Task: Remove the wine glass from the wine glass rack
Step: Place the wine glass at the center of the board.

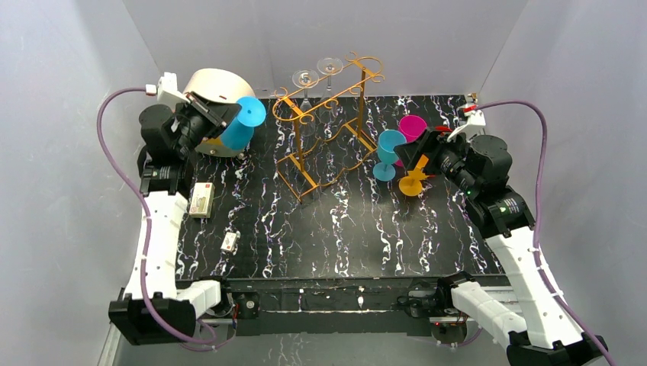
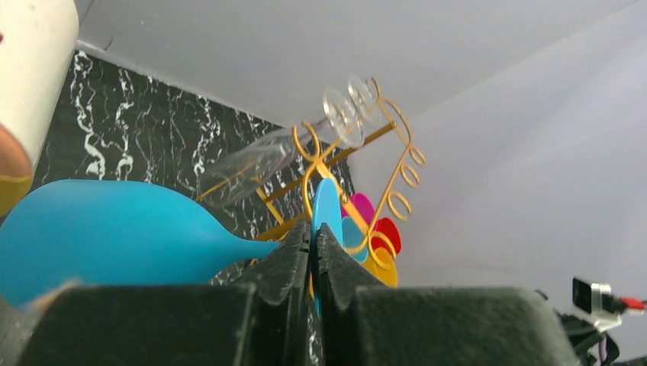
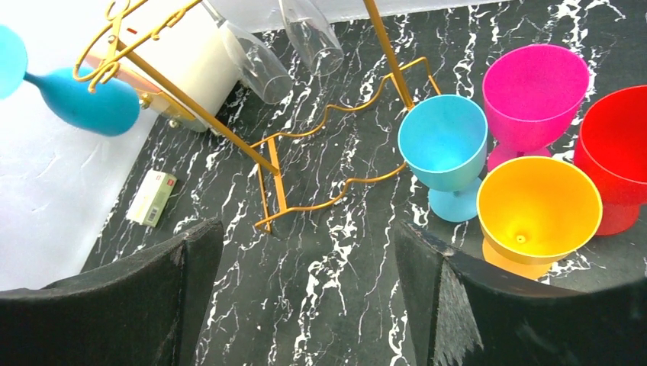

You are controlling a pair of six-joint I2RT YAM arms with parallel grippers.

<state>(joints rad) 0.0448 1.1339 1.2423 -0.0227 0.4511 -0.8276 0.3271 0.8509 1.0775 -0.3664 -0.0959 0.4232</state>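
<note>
The left jaws are shut on the thin stem of a blue plastic wine glass. It is clear of the rack and held in the air upside down over the tabletop's back left corner, with its bowl close to a round cream drawer box; contact between them cannot be made out. The golden-orange wire wine glass rack stands near the middle of the back edge, and two clear wine glasses hang from it upside down.

The right jaws are spread wide and empty, above a cluster of teal, magenta, yellow and red plastic goblets near the right edge.

The main risk appears to be the narrow grip. With the bowl hanging below the jaws, the glass could pivot or slide if the arm swings fast. Turning it towards the box could knock the bowl. A pass back towards the rack might snag the wire and shake the clear glasses loose. If the right jaws drop, they would likely topple a goblet.
</note>
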